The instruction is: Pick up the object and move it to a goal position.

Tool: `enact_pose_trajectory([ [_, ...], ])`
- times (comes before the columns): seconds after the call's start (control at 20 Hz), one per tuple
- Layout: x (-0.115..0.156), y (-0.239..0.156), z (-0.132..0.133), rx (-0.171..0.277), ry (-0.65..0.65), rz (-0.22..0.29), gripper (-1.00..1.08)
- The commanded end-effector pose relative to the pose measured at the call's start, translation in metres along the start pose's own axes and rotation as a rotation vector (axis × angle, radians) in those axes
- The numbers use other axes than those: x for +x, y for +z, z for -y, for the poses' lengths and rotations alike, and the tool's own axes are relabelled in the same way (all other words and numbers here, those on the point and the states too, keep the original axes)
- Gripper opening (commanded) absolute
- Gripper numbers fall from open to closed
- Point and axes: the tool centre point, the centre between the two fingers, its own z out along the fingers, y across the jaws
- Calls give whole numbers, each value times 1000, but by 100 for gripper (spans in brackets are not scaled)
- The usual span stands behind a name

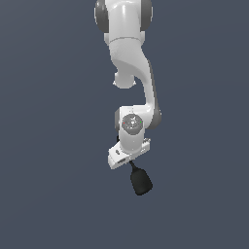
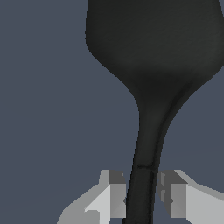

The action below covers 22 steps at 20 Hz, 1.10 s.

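The small black spatula-like utensil [image 1: 140, 181], with its thin straight handle and rounded rectangular blade, hung from the white gripper [image 1: 127, 156] of the white arm, blade pointing away from the wrist and down toward the lower part of the exterior view. In the wrist view the gripper [image 2: 140, 199] was closed to a narrow gap around the handle, one pale finger [image 2: 111, 199] on each side; the near finger seemed to touch the handle, while a thin sliver showed on the other side, so full contact there could not be confirmed.

The utensil [image 2: 151, 83] looked light and stiff, probably smooth. Held at the thin handle, with the wide blade far out, it would likely tend to swing or twist in the grip; a hold nearer the blade's neck would seem steadier.

Only the plain grey-blue tabletop [image 1: 48, 194] showed around it. No goal marker was visible, and nothing appeared to stand in the way.
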Motion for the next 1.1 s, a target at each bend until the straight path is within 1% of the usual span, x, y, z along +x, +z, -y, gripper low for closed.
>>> enact_pose_trajectory([
  [0.0, 0, 0, -1, -1, 1, -1, -100],
  [0.35, 0, 0, 0, 0, 0, 0, -100],
  [0.6, -3, -5, 6, 0, 0, 0, -100],
  [0.85, -10, -16, 19, 0, 0, 0, -100],
  [1.05, -19, -31, 35, -1, 0, 0, -100],
])
